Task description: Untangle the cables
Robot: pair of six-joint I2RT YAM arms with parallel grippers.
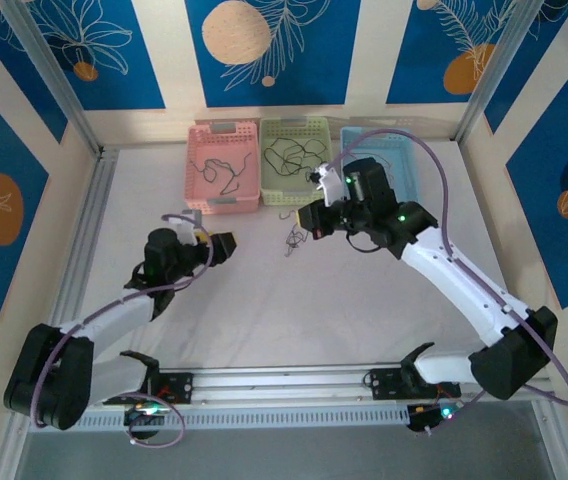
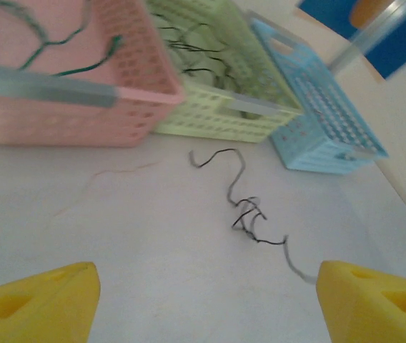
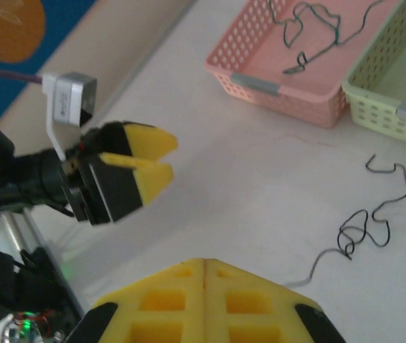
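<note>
Currently the loose black cable clump [image 3: 360, 232] lies on the table [image 1: 264, 320], on the near side of the green basket [image 1: 294, 160] and between the two grippers. It is a small knot of loops, with one squiggly tail running far toward the baskets and a paler tail running near. The right gripper [image 3: 203, 271] is clenched, fingers pressed flush, with nothing seen between them. The pale tail lies well below its fingertips; it does not touch them. From overhead the knot itself sits just near and left of those tips, apart from them. The left gripper [image 2: 206, 275] is spread wide and empty, well above the table to the left of the clump, with the knot ahead of its open fingers. A dark green cable [image 3: 310, 32] lies in the pink basket [image 3: 274, 71], black cables [image 2: 189, 61] lie in the green basket, and a hair-fine reddish wire [image 2: 117, 171] lies on the table near the pink basket. Judgement: the step in hand is pulling this knot apart. To do it well, pin one tail low against the table with one gripper and take a loop on the knot's other side with the other. Then draw apart slowly and level. The wire is thin, so the jaws must close squarely on it or it will likely slip out.
</note>
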